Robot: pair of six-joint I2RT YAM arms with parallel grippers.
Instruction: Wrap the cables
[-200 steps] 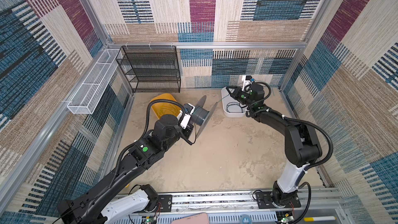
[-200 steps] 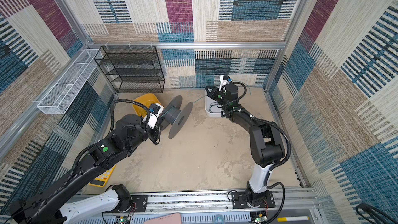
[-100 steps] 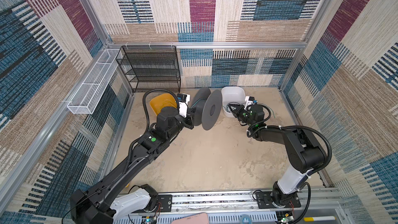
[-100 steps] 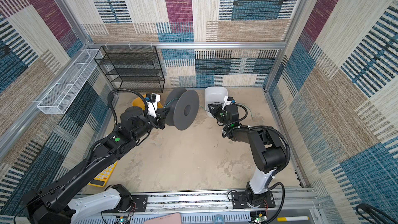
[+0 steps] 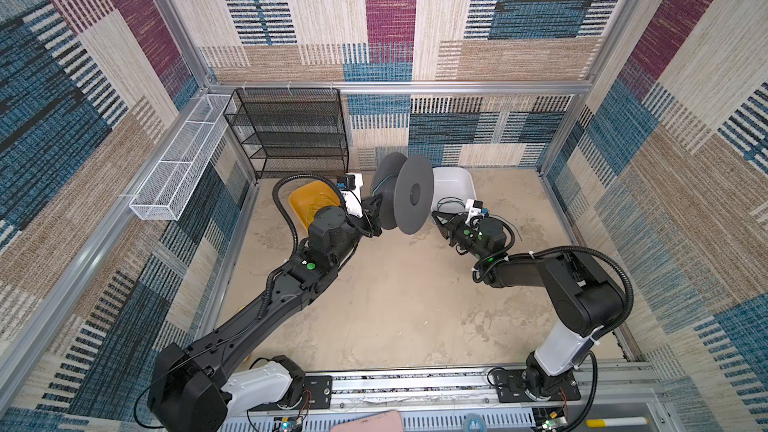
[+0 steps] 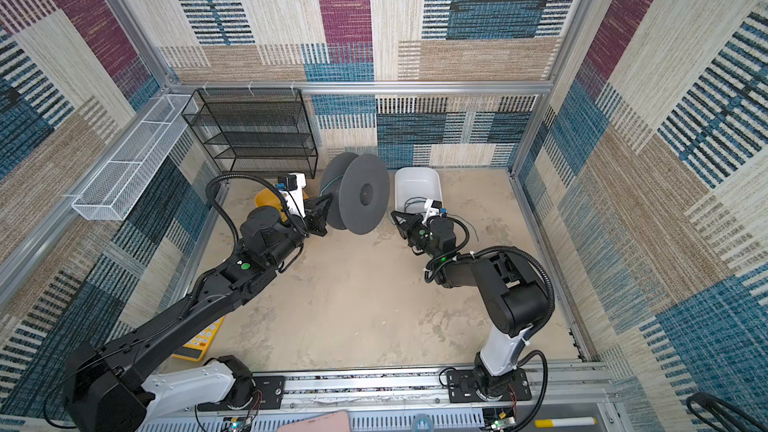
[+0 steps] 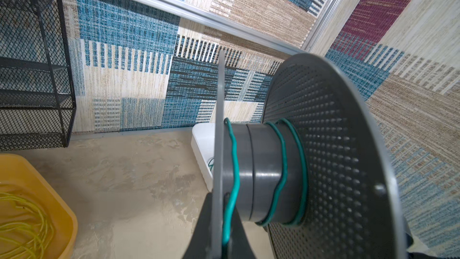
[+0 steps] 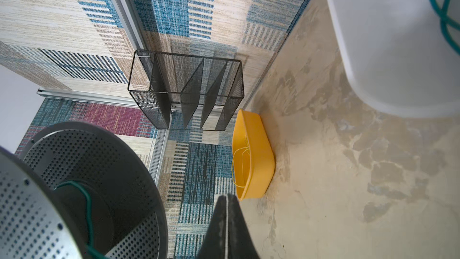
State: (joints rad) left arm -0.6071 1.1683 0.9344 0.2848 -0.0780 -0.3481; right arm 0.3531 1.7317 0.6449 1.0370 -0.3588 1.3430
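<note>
At mid-frame in both top views, the left gripper (image 5: 375, 213) pinched the rim of one flange of a grey spool (image 5: 411, 197). The right gripper (image 8: 226, 203) hovered close to the spool's right with its fingers pressed together. Teal cables (image 7: 283, 160) looped loosely round the hub, and more lay in the white tub (image 5: 457, 178) just behind. Higher in frame, a black mesh rack (image 5: 291, 135) stood against the back wall.

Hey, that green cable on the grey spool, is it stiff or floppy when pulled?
Probably floppy: the cable lies in wavy, loose turns around the spool, not tight. It may be a little springy, since some turns bulge away from it. Likely light, being so thin.
</note>
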